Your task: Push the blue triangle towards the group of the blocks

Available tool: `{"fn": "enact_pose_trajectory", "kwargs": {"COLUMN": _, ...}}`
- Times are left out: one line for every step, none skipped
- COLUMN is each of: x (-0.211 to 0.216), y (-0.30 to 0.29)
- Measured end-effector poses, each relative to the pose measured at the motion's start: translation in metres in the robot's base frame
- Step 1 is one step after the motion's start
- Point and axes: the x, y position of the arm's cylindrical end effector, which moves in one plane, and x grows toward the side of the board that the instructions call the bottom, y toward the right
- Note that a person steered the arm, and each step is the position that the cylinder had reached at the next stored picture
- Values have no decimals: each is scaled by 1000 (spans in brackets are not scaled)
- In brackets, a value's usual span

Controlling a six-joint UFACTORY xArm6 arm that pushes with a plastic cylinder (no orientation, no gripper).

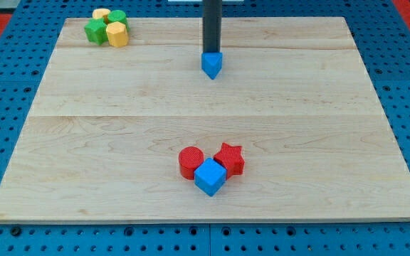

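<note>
Single camera view of the wooden counter (84, 142). The blue triangle (211, 65) lies in the upper centre of the frame, and my tip (211, 52) stands directly at its top-of-frame side, touching it or very nearly so. There is no gripper on this arm, so no open or closed state applies; the rod simply bears against the block.

2 clusters are present. At lower centre sit a red cylinder (190, 161), a blue cube (210, 176) and a red star (229, 158), packed together. At upper left sit 2 green blocks (95, 30) (118, 16) and 2 yellow blocks (117, 33) (101, 13), shapes indistinct.

Judgement: with the tip behind the triangle, the lower-centre cluster appears the intended target. A good push runs straight toward the bottom of the frame, through the block's centre; the pointed lower face may let it rotate off-line, so small lateral corrections are advisable.
</note>
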Motion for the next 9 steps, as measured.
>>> {"fn": "enact_pose_trajectory", "kwargs": {"x": 29, "y": -4}}
{"fn": "enact_pose_trajectory", "kwargs": {"x": 57, "y": -4}}
{"fn": "enact_pose_trajectory", "kwargs": {"x": 78, "y": -4}}
{"fn": "enact_pose_trajectory", "kwargs": {"x": 84, "y": -3}}
{"fn": "enact_pose_trajectory", "kwargs": {"x": 83, "y": 0}}
{"fn": "enact_pose_trajectory", "kwargs": {"x": 81, "y": 3}}
{"fn": "enact_pose_trajectory", "kwargs": {"x": 85, "y": 7}}
{"fn": "enact_pose_trajectory", "kwargs": {"x": 104, "y": 10}}
{"fn": "enact_pose_trajectory", "kwargs": {"x": 129, "y": 14}}
